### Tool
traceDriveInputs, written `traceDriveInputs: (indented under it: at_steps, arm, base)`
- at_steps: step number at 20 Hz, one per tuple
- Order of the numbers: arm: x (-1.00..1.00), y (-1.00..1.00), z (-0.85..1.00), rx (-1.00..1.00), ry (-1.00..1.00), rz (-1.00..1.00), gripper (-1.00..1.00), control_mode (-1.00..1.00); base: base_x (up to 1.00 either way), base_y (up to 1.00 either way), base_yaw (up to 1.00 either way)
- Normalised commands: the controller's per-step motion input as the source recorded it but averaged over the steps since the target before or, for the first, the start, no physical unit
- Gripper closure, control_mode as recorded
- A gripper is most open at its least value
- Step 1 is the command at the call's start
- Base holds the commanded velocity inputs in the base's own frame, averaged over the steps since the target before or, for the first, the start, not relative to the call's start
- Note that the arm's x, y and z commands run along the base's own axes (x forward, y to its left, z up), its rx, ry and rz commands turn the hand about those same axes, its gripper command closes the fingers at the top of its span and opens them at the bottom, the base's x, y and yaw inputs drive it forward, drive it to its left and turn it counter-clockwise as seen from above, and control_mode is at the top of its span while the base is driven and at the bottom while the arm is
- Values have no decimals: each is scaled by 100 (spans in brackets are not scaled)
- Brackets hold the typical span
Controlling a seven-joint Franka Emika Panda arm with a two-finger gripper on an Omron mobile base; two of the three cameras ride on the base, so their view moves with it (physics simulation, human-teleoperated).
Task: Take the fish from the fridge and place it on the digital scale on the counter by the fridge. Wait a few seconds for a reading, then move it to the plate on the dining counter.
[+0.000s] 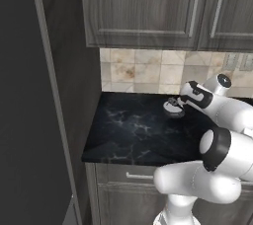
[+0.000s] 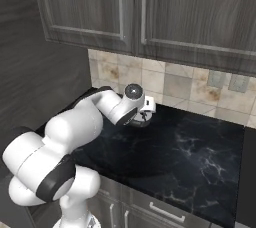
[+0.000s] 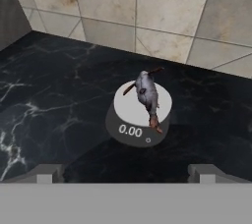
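The fish [image 3: 147, 98], small, grey and reddish, lies across the silvery top of the digital scale [image 3: 129, 130], whose front reads 0.00. The scale [image 1: 174, 112] [image 2: 142, 121] stands near the back of the counter [image 1: 128, 130] [image 2: 185, 157], close to the tiled wall. My gripper [image 3: 125, 171] [image 1: 173, 104] [image 2: 144, 113] hangs open just above and in front of the scale, its fingertips [image 3: 45, 172] wide apart with nothing between them. It touches neither fish nor scale. The fridge [image 1: 22, 95] rises at the left. The plate and the dining counter are out of view.
Dark wood-grain wall cabinets [image 1: 143, 7] [image 2: 150, 7] hang over the counter. A tall wood-grain panel [image 1: 74, 71] separates the counter from the fridge. Beige tiles [image 3: 147, 7] back the counter, with wall outlets [image 2: 227, 81] at the right. A drawer [image 1: 133, 174] sits under the counter's front edge.
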Motion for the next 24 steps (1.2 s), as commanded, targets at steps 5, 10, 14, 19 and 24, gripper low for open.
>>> traceDriveInputs:
  at_steps: [5,10,14,19,24]
  arm:
    - [0,0,0,0,0,0,-100,-100]
    - [0,0,0,0,0,0,-100,-100]
    - [0,0,0,0,0,0,-100,-100]
    - [0,0,0,0,0,0,-100,-100]
    - [0,0,0,0,0,0,-100,-100]
  base:
    - [0,0,0]
    - [0,0,0]
    - [0,0,0]
    - [0,0,0]
    - [0,0,0]
